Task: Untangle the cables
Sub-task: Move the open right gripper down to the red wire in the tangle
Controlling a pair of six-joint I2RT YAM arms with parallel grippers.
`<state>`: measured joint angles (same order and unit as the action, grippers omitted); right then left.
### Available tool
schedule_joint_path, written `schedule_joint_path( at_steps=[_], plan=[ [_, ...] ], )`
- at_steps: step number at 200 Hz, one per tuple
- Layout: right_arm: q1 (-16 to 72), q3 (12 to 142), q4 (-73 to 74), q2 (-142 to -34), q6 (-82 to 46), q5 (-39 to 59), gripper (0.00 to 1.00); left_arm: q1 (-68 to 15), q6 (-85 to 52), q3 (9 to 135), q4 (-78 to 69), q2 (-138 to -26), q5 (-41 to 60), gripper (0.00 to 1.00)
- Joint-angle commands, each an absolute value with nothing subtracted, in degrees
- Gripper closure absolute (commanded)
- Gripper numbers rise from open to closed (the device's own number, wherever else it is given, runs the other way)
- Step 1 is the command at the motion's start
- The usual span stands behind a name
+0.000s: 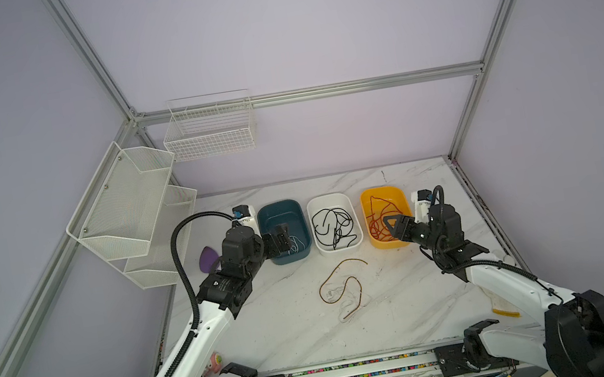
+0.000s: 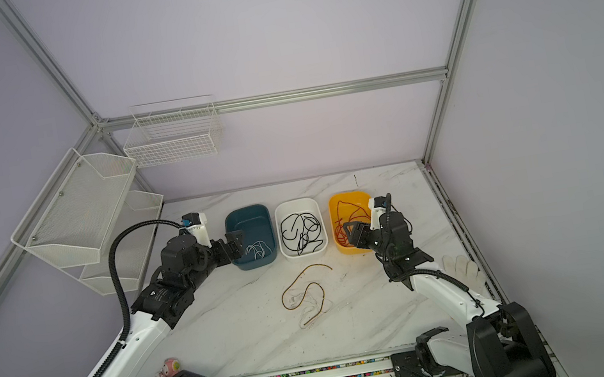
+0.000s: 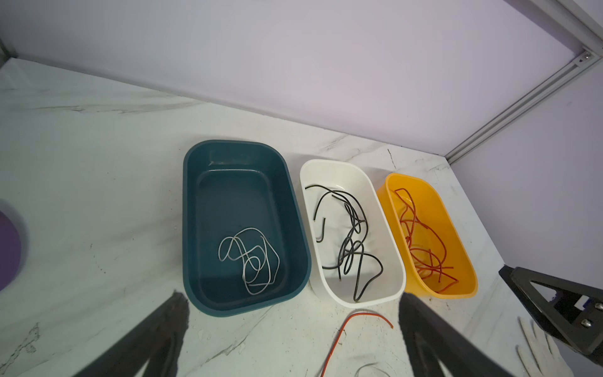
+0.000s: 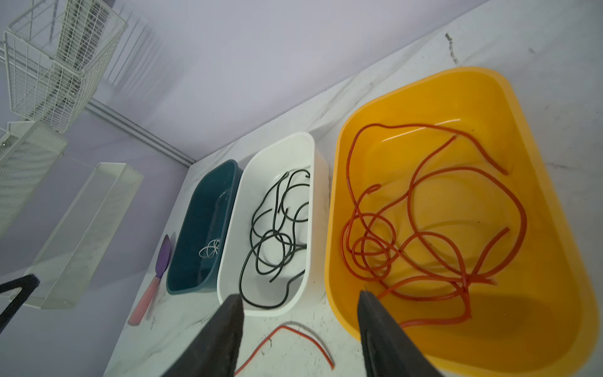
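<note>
The cables lie sorted by colour: a white cable (image 3: 249, 258) in the teal bin (image 1: 278, 204), black cables (image 1: 333, 225) in the white bin (image 1: 330, 196), and orange-red cables (image 4: 424, 228) in the yellow bin (image 1: 380, 189). In front of the bins, a loose orange-brown cable (image 1: 342, 285) loops across a faint white cable (image 1: 345, 305) on the table. My left gripper (image 1: 284, 239) hangs open at the teal bin's near left end, holding nothing. At the yellow bin's near end, my right gripper (image 4: 298, 303) is open, its fingers apart and empty.
White mesh shelves (image 1: 123, 209) hang on the left wall and a wire basket (image 1: 209, 130) on the back wall. A purple spatula (image 1: 208, 258) lies left of the teal bin. A white glove (image 2: 462, 264) lies by the table's right edge. A pink toy (image 1: 213, 363) sits at the front left.
</note>
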<state>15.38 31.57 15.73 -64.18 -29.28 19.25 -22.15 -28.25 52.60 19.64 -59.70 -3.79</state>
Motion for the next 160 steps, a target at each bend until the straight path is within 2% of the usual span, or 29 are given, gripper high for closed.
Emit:
schedule_joint_path(
  at_steps=[1, 19, 46, 94, 129, 160],
  plan=[
    [15.9, 26.7, 18.8, -59.0, -29.2, 24.0, 0.37, -22.5, -26.3, 54.0, 22.0, -60.6, 2.2, 0.00],
    [16.9, 22.5, 20.8, -54.2, -30.5, 24.8, 0.30, -22.6, -24.0, 54.5, 25.4, -60.9, 3.8, 0.00],
    [20.2, 18.5, 21.7, -50.3, -34.8, 24.6, 0.27, -22.6, -21.7, 53.9, 29.9, -59.9, 4.7, 0.00],
    [37.1, 17.5, 25.5, -53.4, -43.3, 13.4, 0.27, -22.7, -18.0, 49.9, 33.9, -56.4, 3.4, 0.00],
    [43.4, 18.1, 30.0, -59.0, -50.7, 9.7, 0.32, -23.0, -17.2, 49.0, 35.2, -55.6, 1.1, 0.00],
    [50.1, 19.6, 34.4, -65.3, -55.2, 6.8, 0.48, -23.1, -16.8, 49.3, 35.8, -56.0, 1.2, 0.00]
  ],
)
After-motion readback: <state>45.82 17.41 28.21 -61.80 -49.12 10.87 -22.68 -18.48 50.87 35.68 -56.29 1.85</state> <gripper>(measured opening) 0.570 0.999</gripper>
